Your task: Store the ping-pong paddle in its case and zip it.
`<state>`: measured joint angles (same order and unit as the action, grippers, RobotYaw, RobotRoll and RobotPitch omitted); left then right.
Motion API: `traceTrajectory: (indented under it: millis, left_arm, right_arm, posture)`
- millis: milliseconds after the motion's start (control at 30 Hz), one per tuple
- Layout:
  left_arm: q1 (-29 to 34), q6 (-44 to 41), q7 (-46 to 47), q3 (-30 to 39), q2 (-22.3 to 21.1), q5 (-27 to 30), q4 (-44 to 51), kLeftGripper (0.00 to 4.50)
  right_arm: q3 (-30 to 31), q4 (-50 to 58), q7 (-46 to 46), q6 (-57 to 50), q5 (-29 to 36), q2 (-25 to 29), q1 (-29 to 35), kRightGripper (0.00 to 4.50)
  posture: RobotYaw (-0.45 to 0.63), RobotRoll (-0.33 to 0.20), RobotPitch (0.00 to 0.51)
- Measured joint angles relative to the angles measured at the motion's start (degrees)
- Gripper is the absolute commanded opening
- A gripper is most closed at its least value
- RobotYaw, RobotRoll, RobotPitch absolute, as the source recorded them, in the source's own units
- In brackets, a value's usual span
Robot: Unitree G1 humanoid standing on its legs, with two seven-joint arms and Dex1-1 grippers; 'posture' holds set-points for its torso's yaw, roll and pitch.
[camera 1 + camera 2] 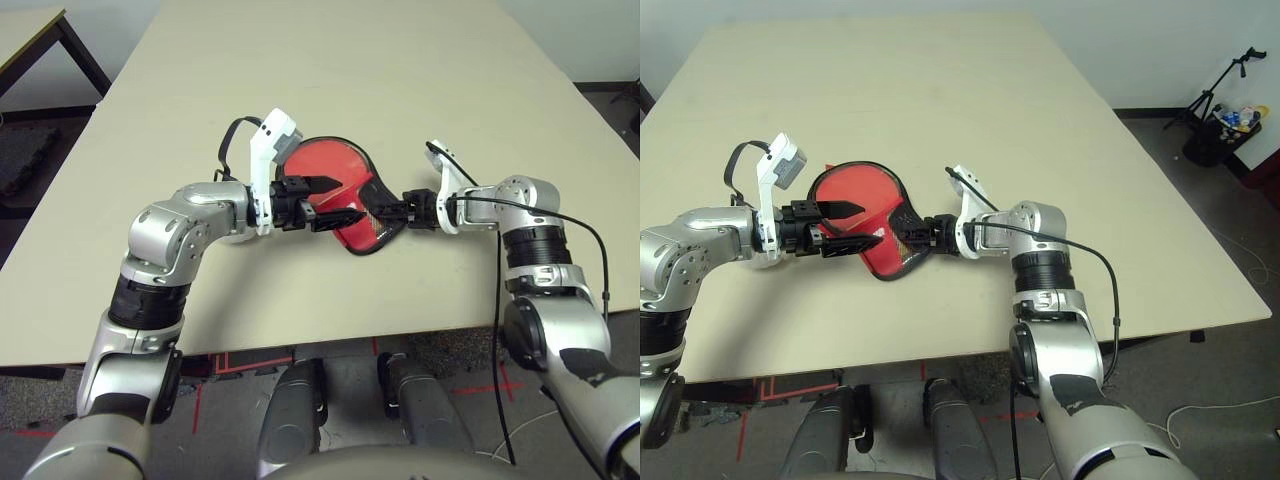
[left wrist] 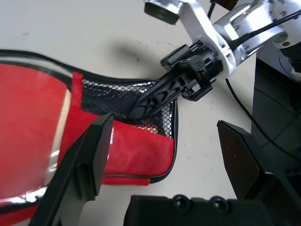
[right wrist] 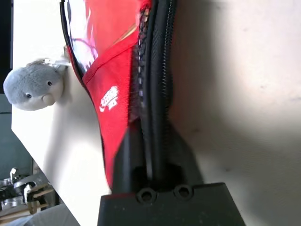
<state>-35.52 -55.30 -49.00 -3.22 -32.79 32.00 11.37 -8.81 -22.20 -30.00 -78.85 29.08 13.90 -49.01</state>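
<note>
The soft red fabric case (image 1: 335, 190), black-piped with a mesh end, lies flat between both claws. The right gripper (image 1: 385, 213) is clamped on its mesh end's zipper edge. The left gripper (image 1: 335, 200) hangs spread wide over the red cloth.

One red case (image 1: 345, 195) is lying on one desk (image 1: 330, 70). One small grey plush figure (image 3: 34, 87) is sitting beside it. Two pincers are showing over the desk: one left pincer (image 1: 335, 200) and one right pincer (image 1: 385, 212). One black cable (image 1: 585, 225) is running along the right arm.
</note>
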Motion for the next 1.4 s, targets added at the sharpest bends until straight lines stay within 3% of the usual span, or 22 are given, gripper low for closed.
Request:
traceTrajectory:
  millis: [200, 333, 500, 833, 967, 1067, 1233, 1400]
  left_arm:
    - [0.6, 0.1, 0.3, 0.0, 0.0, 0.0, 0.0, 4.50]
    - [0.6, 0.8, 0.3, -0.2, 0.0, -0.1, -0.2, 4.50]
    - [0.4, 1.4, 0.2, -0.4, 0.1, -0.2, -0.8, 4.50]
    - [-1.1, 2.9, -1.3, -2.3, 0.2, -0.4, -3.2, 4.50]
    - [-1.8, 3.4, -1.7, -2.4, 0.1, -0.5, -3.9, 4.50]
    - [-1.8, 3.5, -1.8, -2.4, 0.1, -0.5, -4.4, 4.50]
    - [-1.8, 3.5, -2.0, -2.5, 0.1, -0.5, -4.5, 4.50]
    - [-1.8, 3.9, -2.5, -2.6, 0.0, -0.6, -5.0, 4.50]
  right_arm:
    - [-3.8, 12.9, 4.0, -9.5, 1.8, 0.0, 5.1, 0.04]
    - [-4.1, 22.5, 7.0, -11.7, 9.3, 3.0, 12.3, 0.04]
    - [-5.0, 32.0, 15.4, -11.9, 25.5, 7.8, 21.8, 0.04]
    - [-8.4, 35.9, 39.4, -11.2, 52.3, 9.1, 28.8, 0.04]
    - [-2.5, 37.8, 53.1, -0.6, 70.9, 17.3, 34.6, 0.04]
    - [2.5, 39.9, 59.5, 7.4, 80.0, 22.1, 36.1, 0.04]
    - [7.8, 44.9, 61.1, 17.0, 83.0, 25.1, 40.2, 0.04]
    - [11.1, 45.4, 60.9, 20.2, 83.1, 27.7, 39.9, 0.04]
  posture:
    - [0.06, 0.000, 0.185]
    - [0.04, 0.000, 0.187]
    - [0.01, 0.000, 0.188]
    - [-0.02, 0.000, 0.186]
    - [-0.03, 0.000, 0.186]
    - [-0.03, 0.000, 0.188]
    - [-0.03, 0.000, 0.191]
    - [-0.03, 0.000, 0.189]
